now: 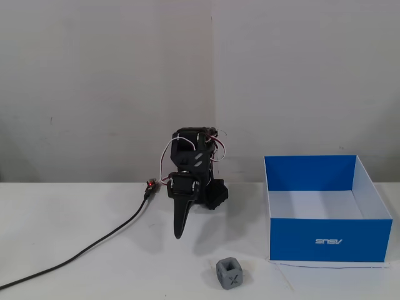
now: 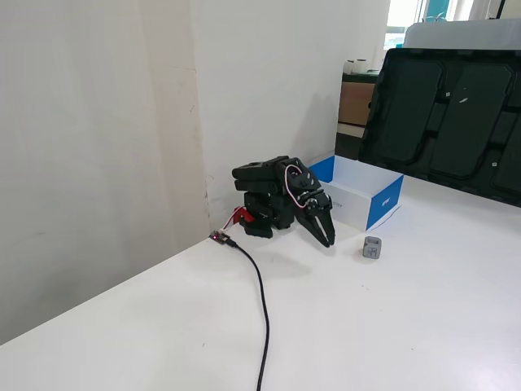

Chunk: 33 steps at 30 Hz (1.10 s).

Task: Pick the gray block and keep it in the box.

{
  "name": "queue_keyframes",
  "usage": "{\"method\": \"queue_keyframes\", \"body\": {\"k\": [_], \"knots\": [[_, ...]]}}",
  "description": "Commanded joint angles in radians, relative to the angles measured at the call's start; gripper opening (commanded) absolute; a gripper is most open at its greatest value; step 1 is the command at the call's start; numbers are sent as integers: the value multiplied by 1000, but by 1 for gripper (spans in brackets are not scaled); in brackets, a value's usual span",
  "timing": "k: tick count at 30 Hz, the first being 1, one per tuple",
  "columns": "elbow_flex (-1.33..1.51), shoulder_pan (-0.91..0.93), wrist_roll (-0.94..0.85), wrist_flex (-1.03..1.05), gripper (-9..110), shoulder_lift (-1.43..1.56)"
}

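The gray block (image 1: 230, 274) is a small cube with an X on its front face. It sits on the white table near the front edge, left of the box; it also shows in the other fixed view (image 2: 373, 248). The box (image 1: 325, 240) is blue outside and white inside, open at the top and empty; it also shows in the other fixed view (image 2: 383, 201). The black arm is folded low against the wall. My gripper (image 1: 179, 232) points down toward the table with its jaws together and holds nothing; it also shows in the other fixed view (image 2: 328, 241). It is behind and to the left of the block.
A black cable (image 1: 81, 253) runs from the arm's base across the table to the front left, also in the other fixed view (image 2: 264, 309). A wall stands right behind the arm. A dark tray-like panel (image 2: 448, 114) leans behind the box.
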Motion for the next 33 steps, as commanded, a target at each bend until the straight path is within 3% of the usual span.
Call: {"method": "queue_keyframes", "body": {"k": [1,17,20,33], "knots": [[-132,-66,-11,-17,0,60],[-606,-209,-34,-51,0,-730],[-690,-232,-32,-14,13,-834],[-908,-287,-32,31,25,-1220]]}}
